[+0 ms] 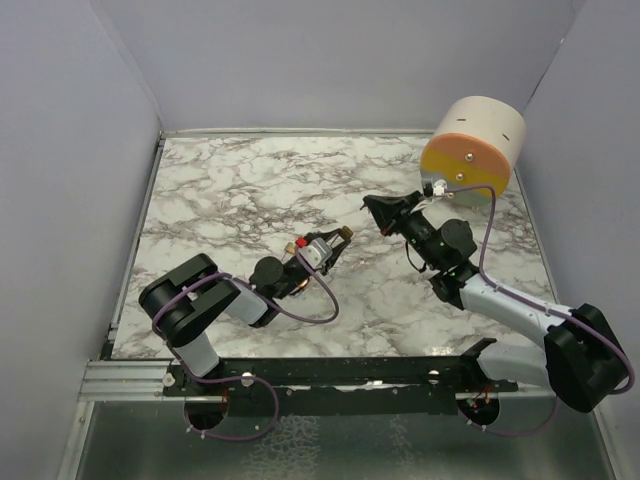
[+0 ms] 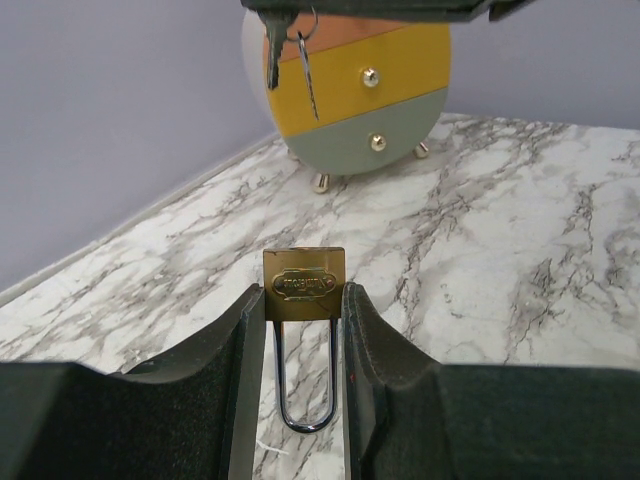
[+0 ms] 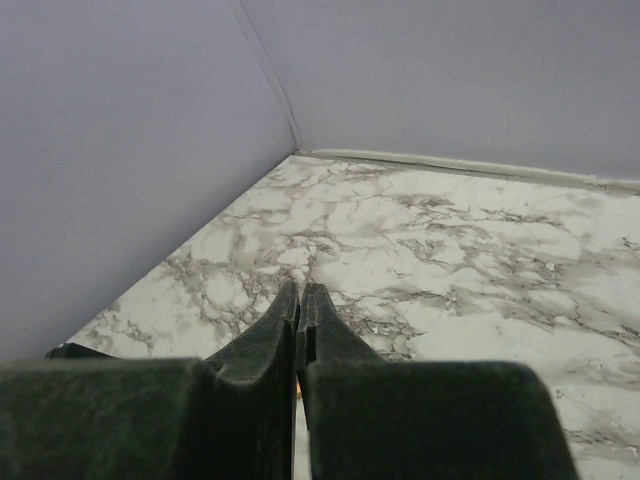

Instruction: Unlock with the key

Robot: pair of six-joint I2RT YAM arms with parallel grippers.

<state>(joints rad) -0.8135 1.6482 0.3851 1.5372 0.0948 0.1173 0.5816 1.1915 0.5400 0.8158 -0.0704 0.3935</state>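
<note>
A brass padlock (image 2: 304, 284) sits between my left gripper's (image 2: 304, 296) pads, its steel shackle (image 2: 305, 400) pointing back toward the wrist. That gripper is shut on the lock's body and holds it above the marble, near the table's middle (image 1: 335, 240). A key (image 2: 275, 48) and a thinner second key (image 2: 307, 85) dangle from my right gripper (image 1: 372, 206), which is shut on them and hangs ahead of and above the padlock. In the right wrist view the fingertips (image 3: 290, 300) are pressed together and the key is hidden.
A round drawer unit (image 1: 470, 160) with orange, yellow and green fronts (image 2: 360, 95) stands on small feet at the back right. Lavender walls (image 3: 120, 150) close in the marble tabletop (image 1: 250, 190) on three sides. Purple cables loop by both arms.
</note>
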